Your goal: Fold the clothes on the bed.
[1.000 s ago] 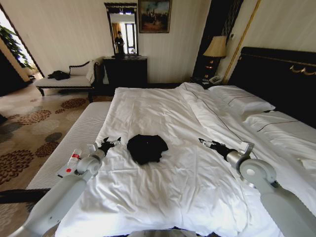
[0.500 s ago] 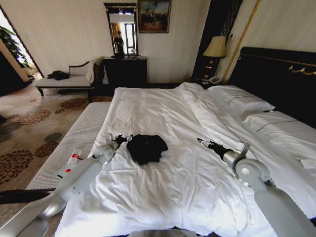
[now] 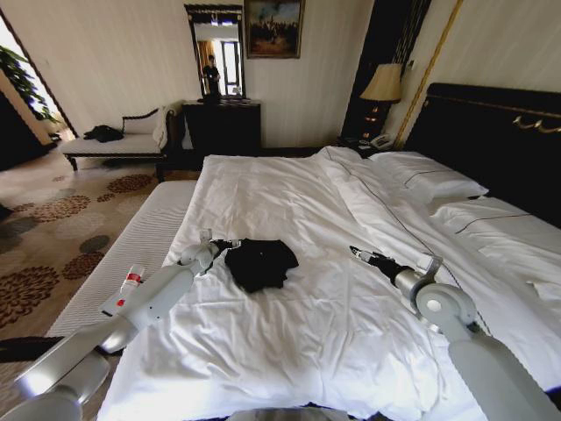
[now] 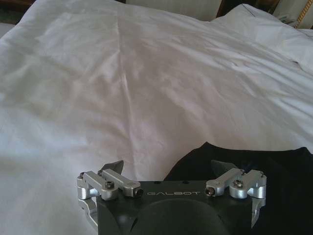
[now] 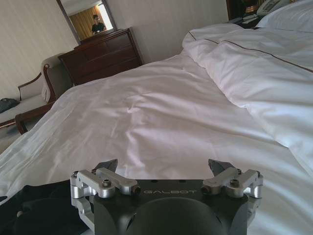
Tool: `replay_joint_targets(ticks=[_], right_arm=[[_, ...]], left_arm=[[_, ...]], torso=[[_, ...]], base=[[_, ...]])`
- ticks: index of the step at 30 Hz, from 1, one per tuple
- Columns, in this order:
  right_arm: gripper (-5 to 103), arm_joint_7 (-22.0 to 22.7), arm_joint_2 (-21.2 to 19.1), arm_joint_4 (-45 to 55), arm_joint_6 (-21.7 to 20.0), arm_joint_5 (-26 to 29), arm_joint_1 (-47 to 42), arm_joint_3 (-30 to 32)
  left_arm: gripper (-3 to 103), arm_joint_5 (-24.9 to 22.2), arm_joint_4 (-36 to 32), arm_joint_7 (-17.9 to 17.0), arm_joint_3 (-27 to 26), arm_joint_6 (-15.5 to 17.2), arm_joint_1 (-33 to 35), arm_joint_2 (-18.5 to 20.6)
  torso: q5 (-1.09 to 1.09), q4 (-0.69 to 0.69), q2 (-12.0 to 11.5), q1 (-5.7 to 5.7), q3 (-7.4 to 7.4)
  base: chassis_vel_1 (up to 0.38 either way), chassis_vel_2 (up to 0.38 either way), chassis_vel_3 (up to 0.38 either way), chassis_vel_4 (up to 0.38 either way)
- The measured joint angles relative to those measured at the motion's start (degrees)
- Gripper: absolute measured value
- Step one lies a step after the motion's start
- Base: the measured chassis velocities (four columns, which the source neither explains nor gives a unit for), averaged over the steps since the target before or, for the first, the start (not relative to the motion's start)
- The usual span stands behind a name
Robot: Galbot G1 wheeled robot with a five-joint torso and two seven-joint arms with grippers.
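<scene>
Crumpled black T-shirt (image 3: 260,262) touching left end effector (image 3: 230,245)

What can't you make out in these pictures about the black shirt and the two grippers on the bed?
- T-shirt: crumpled in the head view; sleeves, collar and any print are lost in its folds.
- T-shirt in the left wrist view: cut off by the picture's edge and partly behind the left gripper.
- Left gripper: whether it touches the fabric cannot be told.
- Right gripper: open, apart from the shirt; the duvet under it is hidden.
</scene>
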Motion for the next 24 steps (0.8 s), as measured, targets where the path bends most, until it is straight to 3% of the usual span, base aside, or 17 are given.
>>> replay_joint_targets(ticks=[7,10,12,15,21,24], right_arm=[[100,0.21,-0.24,-0.11,0.08,0.25,-0.09,0.4],[100,0.74,-0.24,0.17,0.08,0.5,-0.17,0.4],[100,0.91,-0.24,0.24,0.08,0.58,-0.19,0.4],[100,1.5,-0.27,0.3,0.08,1.3,-0.21,0.42],[100,2.79,-0.15,0.09,0.12,2.84,0.05,0.58],[100,3.1,0.07,0.06,0.15,3.1,0.09,0.58]], left_arm=[[103,-0.45,1.12,-0.44,0.72,0.57,-0.72,-1.03],[98,-0.74,1.36,-0.69,0.95,1.03,-0.89,-1.55],[93,-0.99,1.41,-0.82,1.01,1.24,-0.93,-1.64],[77,-3.95,1.29,-2.13,1.14,2.35,-1.01,-1.63],[61,-5.54,1.29,-2.88,1.14,3.08,-1.01,-1.5],[45,-5.56,1.32,-3.07,1.01,2.98,-0.81,-1.34]], torso=[[0.0,-0.03,0.0,0.0,0.0],[0.0,-0.02,0.0,0.0,0.0],[0.0,-0.03,0.0,0.0,0.0],[0.0,-0.02,0.0,0.0,0.0],[0.0,-0.02,0.0,0.0,0.0],[0.0,-0.03,0.0,0.0,0.0]], base=[[0.0,0.0,0.0,0.0],[0.0,0.0,0.0,0.0],[0.0,0.0,0.0,0.0],[0.0,0.0,0.0,0.0],[0.0,0.0,0.0,0.0],[0.0,0.0,0.0,0.0]])
